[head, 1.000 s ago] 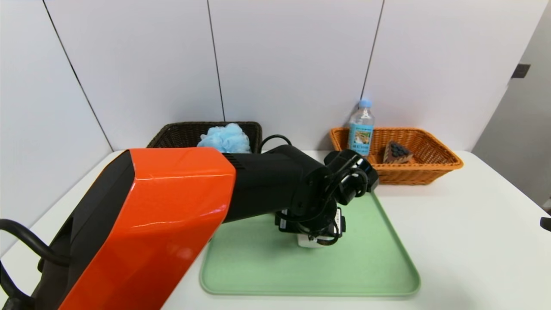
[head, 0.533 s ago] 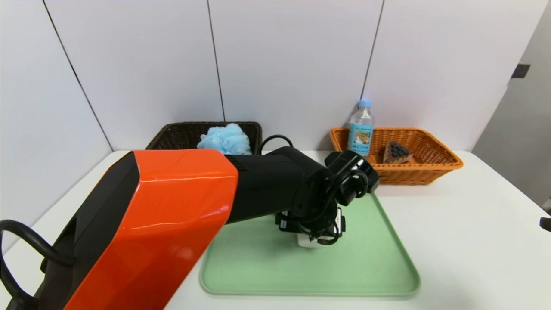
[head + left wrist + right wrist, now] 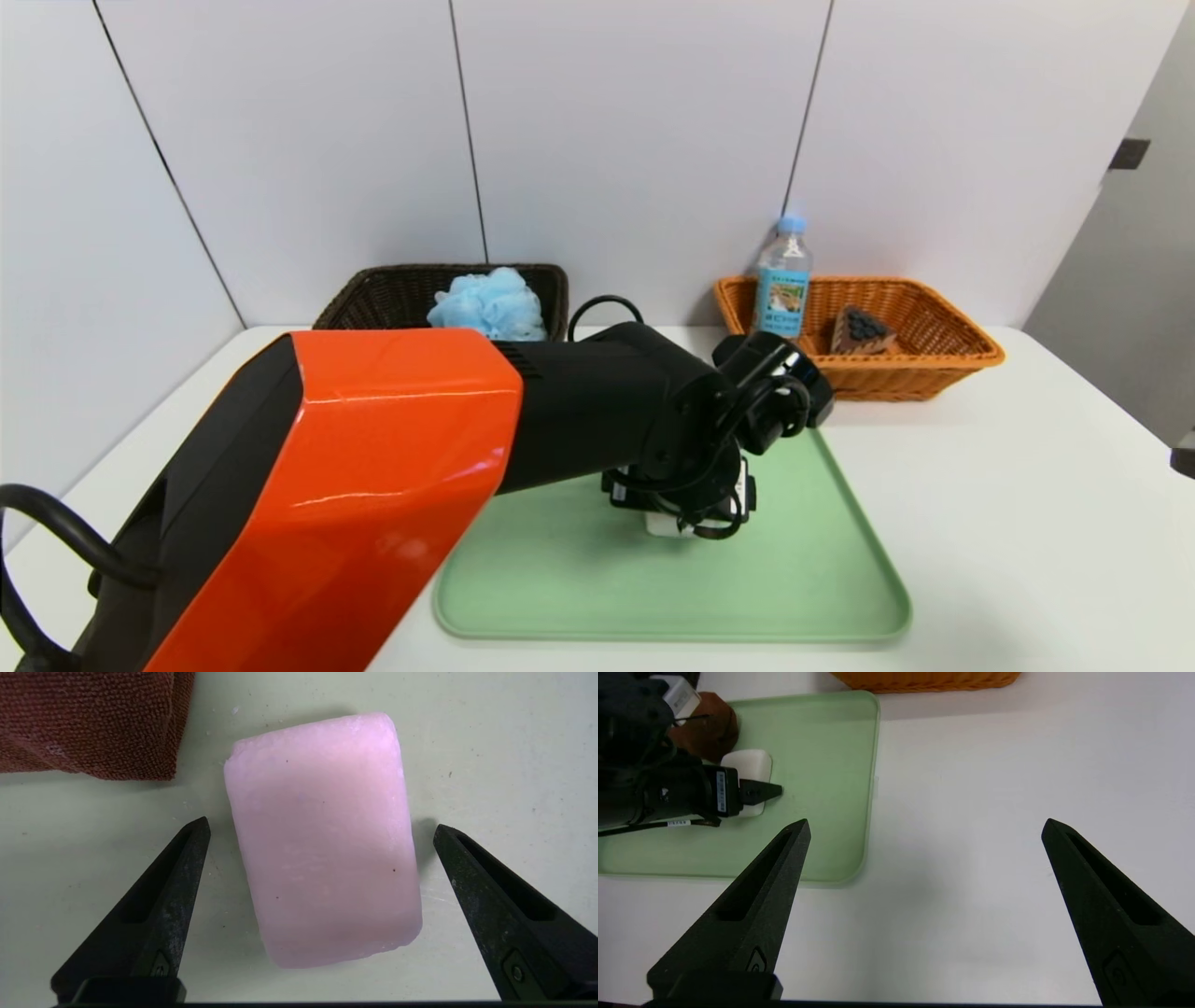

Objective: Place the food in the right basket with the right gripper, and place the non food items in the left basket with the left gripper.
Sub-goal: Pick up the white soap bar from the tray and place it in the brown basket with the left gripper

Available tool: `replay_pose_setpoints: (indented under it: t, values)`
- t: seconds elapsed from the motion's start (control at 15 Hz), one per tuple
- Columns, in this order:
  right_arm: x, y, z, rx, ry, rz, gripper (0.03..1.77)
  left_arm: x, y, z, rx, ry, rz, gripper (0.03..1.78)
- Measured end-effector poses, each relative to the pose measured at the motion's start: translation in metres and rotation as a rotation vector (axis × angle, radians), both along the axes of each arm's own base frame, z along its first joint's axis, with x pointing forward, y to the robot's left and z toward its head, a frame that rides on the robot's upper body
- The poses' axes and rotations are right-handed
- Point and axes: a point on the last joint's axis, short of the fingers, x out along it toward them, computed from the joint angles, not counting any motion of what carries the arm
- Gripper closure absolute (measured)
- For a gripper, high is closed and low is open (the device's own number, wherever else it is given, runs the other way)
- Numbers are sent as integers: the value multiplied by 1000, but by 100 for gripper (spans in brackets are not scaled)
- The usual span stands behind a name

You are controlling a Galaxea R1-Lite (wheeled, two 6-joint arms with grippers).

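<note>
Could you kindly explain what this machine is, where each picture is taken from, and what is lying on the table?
It is a two-armed robot. One picture looks down from its head, the others from a camera on each wrist. The left gripper hangs open above a soap bar beside a brown towel on the green tray, holding nothing. The right gripper, also open and empty, waits above the table. A blue pouf sits in the dark basket; a water bottle and cake slice sit in the orange basket.

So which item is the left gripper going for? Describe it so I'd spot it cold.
On the green tray mid-table, under the open left gripper, lies the soap bar. It is a pale rounded block; the brown towel beside it is dark and textured.
</note>
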Motion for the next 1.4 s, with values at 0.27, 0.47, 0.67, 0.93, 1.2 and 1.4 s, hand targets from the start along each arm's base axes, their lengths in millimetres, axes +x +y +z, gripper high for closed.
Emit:
replay_pose_setpoints:
  t: [0.27,0.47,0.67,0.93,1.2,1.4]
  values:
    - [1,0,0,-2,-5,1,9,-2,-1,1,-1,0,-4,51]
    - [0,0,0,-2,-5,2,9,-2,-1,1,-2,-1,-4,80]
    - [-1,0,0,-3,-7,3,9,-2,0,2,-3,-1,-4,82]
    - [-1,0,0,-3,-11,3,9,-5,1,11,-24,-8,-21,83]
    - [-3,0,-1,-3,-6,1,9,-15,5,37,-110,5,-75,83]
    - [-3,-1,-3,-6,1,-4,9,-26,18,74,-206,-5,-118,83]
